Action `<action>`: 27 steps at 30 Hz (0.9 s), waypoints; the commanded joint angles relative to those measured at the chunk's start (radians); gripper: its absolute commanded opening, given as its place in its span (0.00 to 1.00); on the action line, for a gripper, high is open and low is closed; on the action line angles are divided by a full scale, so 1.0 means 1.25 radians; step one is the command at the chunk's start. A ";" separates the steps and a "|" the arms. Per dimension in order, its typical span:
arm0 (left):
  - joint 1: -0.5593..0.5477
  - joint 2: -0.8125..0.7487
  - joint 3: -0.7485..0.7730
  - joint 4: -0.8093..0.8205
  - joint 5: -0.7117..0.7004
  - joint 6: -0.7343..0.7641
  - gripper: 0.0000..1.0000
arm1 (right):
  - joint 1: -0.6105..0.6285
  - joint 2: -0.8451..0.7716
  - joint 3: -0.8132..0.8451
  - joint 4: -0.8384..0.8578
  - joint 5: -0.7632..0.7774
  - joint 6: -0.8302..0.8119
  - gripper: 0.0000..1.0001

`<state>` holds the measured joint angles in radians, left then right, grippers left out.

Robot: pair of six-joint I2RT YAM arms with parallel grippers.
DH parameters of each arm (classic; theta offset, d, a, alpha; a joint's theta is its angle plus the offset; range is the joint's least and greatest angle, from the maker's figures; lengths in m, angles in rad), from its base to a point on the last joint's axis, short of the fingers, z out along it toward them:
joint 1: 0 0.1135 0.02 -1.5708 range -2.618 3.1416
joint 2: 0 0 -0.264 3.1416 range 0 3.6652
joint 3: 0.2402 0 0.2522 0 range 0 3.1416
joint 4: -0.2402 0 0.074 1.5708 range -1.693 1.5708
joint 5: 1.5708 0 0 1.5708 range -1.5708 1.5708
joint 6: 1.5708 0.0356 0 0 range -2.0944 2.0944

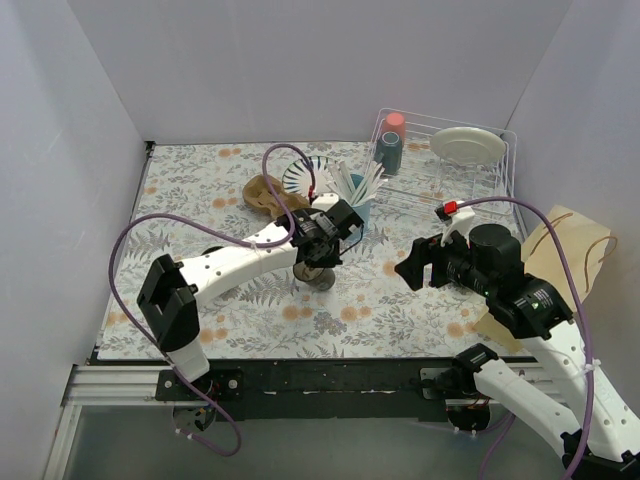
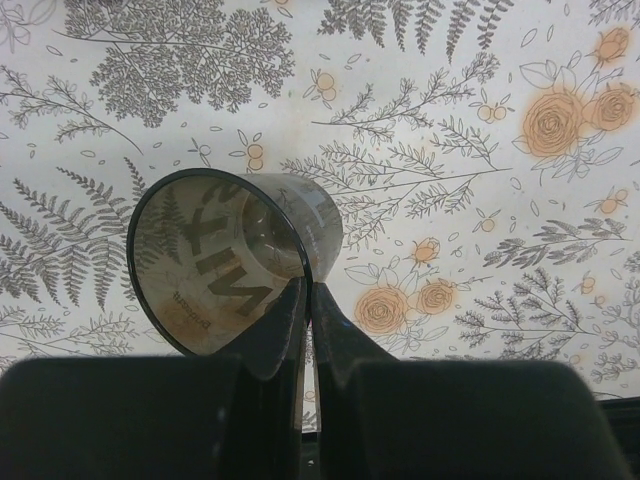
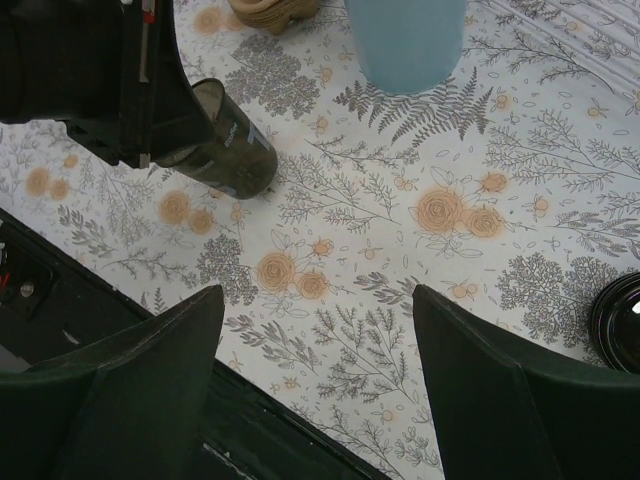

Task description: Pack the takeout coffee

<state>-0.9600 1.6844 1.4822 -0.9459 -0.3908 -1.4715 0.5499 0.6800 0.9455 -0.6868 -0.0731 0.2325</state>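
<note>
A clear plastic takeout cup [image 2: 215,265] with brown lettering shows in the left wrist view, its mouth toward the camera. My left gripper [image 2: 308,287] is shut on its rim, one finger inside and one outside. In the top view the left gripper [image 1: 318,248] holds the cup [image 1: 318,276] mid-table. In the right wrist view the cup [image 3: 232,152] is tilted with its base low over the floral cloth. My right gripper [image 1: 412,268] is open and empty to the right of the cup; its jaws stand wide apart in its own view [image 3: 318,300]. A brown paper bag [image 1: 560,250] lies at the right edge.
A blue cup [image 1: 357,200] with white stirrers stands just behind the left gripper, next to a tan cardboard piece [image 1: 268,192] and a striped plate [image 1: 303,176]. A wire dish rack [image 1: 500,185] at the back right holds a red cup, a teal glass and a white plate [image 1: 467,146]. A black round object [image 3: 618,308] lies at the right wrist view's edge.
</note>
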 commanded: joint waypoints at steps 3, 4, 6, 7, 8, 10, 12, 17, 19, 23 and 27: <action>-0.033 0.034 0.030 0.011 -0.059 -0.039 0.00 | -0.002 -0.018 -0.003 0.006 0.022 -0.014 0.84; -0.042 0.040 0.033 0.015 -0.057 -0.039 0.00 | -0.002 -0.019 0.000 0.001 0.024 -0.015 0.84; -0.048 0.053 0.036 0.018 -0.046 -0.040 0.00 | -0.002 -0.021 0.001 -0.002 0.030 -0.019 0.84; -0.052 0.058 0.041 0.018 -0.043 -0.043 0.00 | -0.002 -0.021 0.002 -0.004 0.033 -0.020 0.84; -0.054 0.060 0.043 0.017 -0.040 -0.045 0.00 | -0.002 -0.022 0.003 -0.004 0.031 -0.019 0.84; -0.058 0.064 0.044 0.018 -0.027 -0.051 0.02 | -0.003 -0.021 0.004 -0.005 0.027 -0.022 0.84; -0.058 0.063 0.048 0.020 -0.015 -0.054 0.12 | -0.002 -0.021 0.007 -0.005 0.024 -0.022 0.84; -0.058 0.032 0.085 0.029 0.011 -0.036 0.34 | -0.002 -0.021 0.008 -0.005 0.027 -0.022 0.84; -0.058 0.014 0.100 0.018 0.007 -0.029 0.37 | -0.002 -0.019 0.011 -0.005 0.027 -0.019 0.84; -0.054 -0.027 0.111 -0.014 -0.050 -0.028 0.44 | -0.002 -0.004 0.009 -0.005 0.028 -0.014 0.84; -0.020 -0.081 0.030 -0.037 -0.065 -0.036 0.46 | -0.002 0.023 0.007 -0.006 0.083 -0.011 0.84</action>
<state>-1.0206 1.7088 1.5837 -0.9463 -0.4095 -1.5112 0.5499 0.6819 0.9386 -0.7063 -0.0437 0.2211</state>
